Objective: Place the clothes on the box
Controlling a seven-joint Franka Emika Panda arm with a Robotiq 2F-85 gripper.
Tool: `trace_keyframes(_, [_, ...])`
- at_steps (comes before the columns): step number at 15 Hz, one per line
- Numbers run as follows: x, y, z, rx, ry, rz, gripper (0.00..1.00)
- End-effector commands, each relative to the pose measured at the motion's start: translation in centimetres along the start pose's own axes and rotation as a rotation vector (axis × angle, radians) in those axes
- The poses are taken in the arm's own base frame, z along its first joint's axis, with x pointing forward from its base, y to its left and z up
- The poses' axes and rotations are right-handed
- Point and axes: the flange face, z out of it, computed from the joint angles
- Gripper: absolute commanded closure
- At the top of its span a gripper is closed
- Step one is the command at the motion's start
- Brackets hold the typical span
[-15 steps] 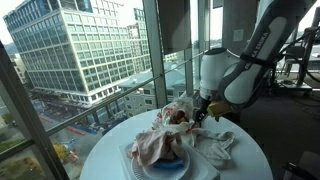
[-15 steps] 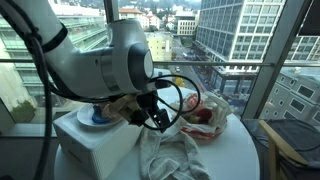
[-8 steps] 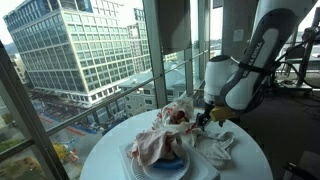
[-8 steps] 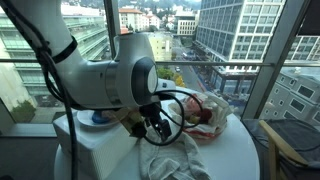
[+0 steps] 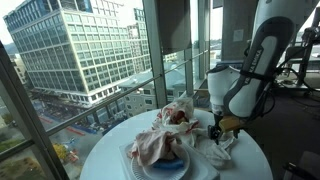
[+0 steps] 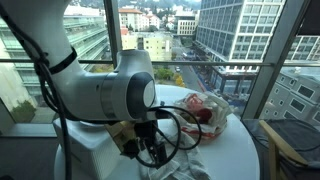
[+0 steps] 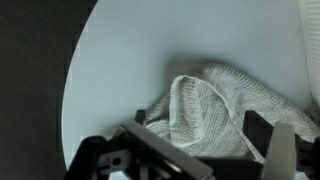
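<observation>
So the gripper (image 5: 222,126) was hanging low over the round white surface (image 5: 110,150), right above a crumpled white cloth (image 5: 222,148) that lay flat on it, not on the box (image 5: 200,172). In the wrist view the gripper (image 7: 185,150) had its jaws spread wide with nothing pinched between them, and the knit white cloth (image 7: 215,105) sat just past them, toward 2 o'clock on the surface (image 7: 130,60).

In an exterior view the box was at about 6 o'clock on the surface, with a white dish (image 5: 165,166) on top and a pinkish cloth (image 5: 152,145) draped over that. The white cloth was off at roughly 3 o'clock from the box, near it but apart. A red-and-white bundle (image 5: 178,115) sat at about 12 o'clock from the box, close to the window.

From the opposite side, the arm blocked the left part of the view. The gripper (image 6: 150,152) showed under it, the red-and-white bundle (image 6: 205,110) at 2 o'clock from it, and a bit of the white cloth (image 6: 195,168) just beside it at 4 o'clock.
</observation>
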Motion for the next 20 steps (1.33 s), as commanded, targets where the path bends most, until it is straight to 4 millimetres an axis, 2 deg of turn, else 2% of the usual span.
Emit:
trace_keyframes(1, [-2.3,-1.6,2.4,0.039,-0.023,-0.148,0.0])
trace_keyframes(4, [-2.5,-3.1,4.4,0.027,0.025,-0.261,0.0])
trace_keyframes(9, [-0.8,-3.9,8.4,-0.058,0.101,-0.346,0.0])
trace_keyframes(16, [1.1,-5.1,12.6,-0.084,0.124,-0.332,0.0])
trace_keyframes(17, [1.2,-5.1,13.2,-0.085,0.114,-0.327,0.04])
trace_keyframes(18, [1.4,-5.0,13.6,-0.088,0.106,-0.316,0.26])
trace_keyframes(20, [1.5,-4.9,13.9,-0.082,0.098,-0.296,0.31])
